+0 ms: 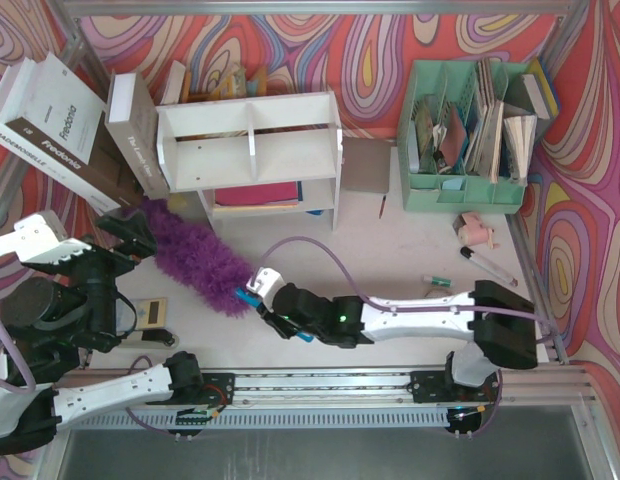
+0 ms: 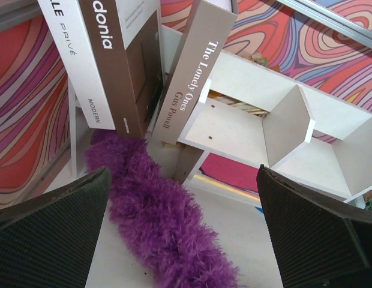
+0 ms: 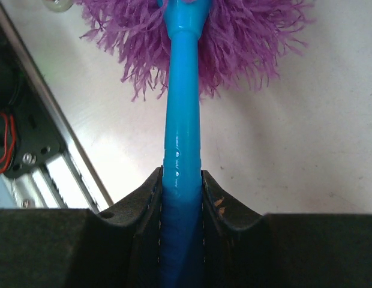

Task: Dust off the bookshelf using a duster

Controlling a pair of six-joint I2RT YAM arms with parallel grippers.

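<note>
Purple duster is near "The Lonely Ones" book.

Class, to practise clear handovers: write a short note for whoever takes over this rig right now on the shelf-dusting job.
Right gripper: jaws shut on the duster at its blue handle.
Left gripper: jaws wide open, empty, facing the bookshelf.
Duster head is held above the table, its tip near the shelf's lower left corner and the leaning books. Whether it touches the shelf cannot be told.
Done: duster grasped.
Left: sweep the shelf panels.
</note>
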